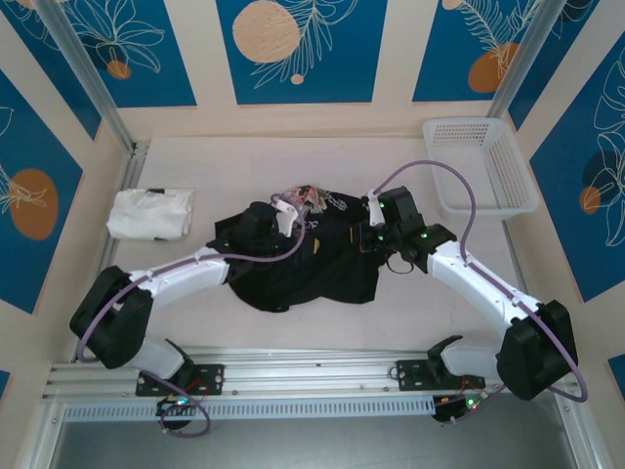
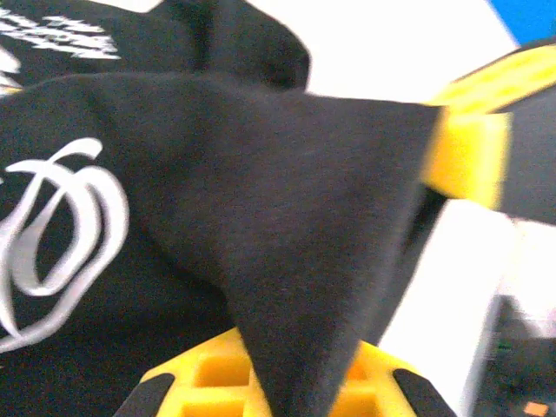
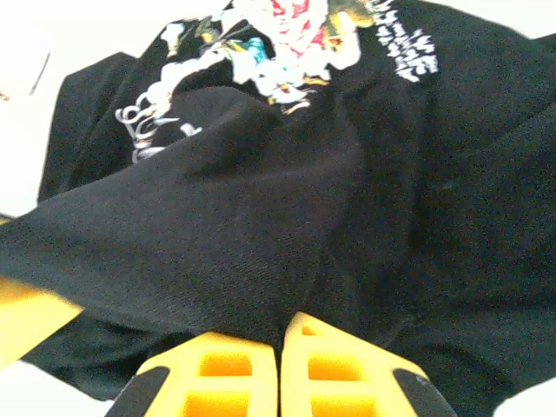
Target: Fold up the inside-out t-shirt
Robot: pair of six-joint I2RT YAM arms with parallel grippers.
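The inside-out t-shirt (image 1: 303, 274) lies crumpled in the middle of the table, black, with a bit of coloured print at its far edge. My left gripper (image 1: 285, 217) sits over the middle of its far half, my right gripper (image 1: 374, 210) close beside it on the right. In the left wrist view the left gripper (image 2: 300, 382) is shut on a raised peak of the black cloth (image 2: 261, 217). In the right wrist view the right gripper (image 3: 280, 347) is shut on a fold of the t-shirt (image 3: 261, 217), whose floral print (image 3: 287, 43) shows beyond.
A white folded garment (image 1: 148, 213) lies on the table to the left of the shirt. A white plastic basket (image 1: 480, 164) stands at the back right. A metal rail (image 1: 293, 376) runs along the near edge.
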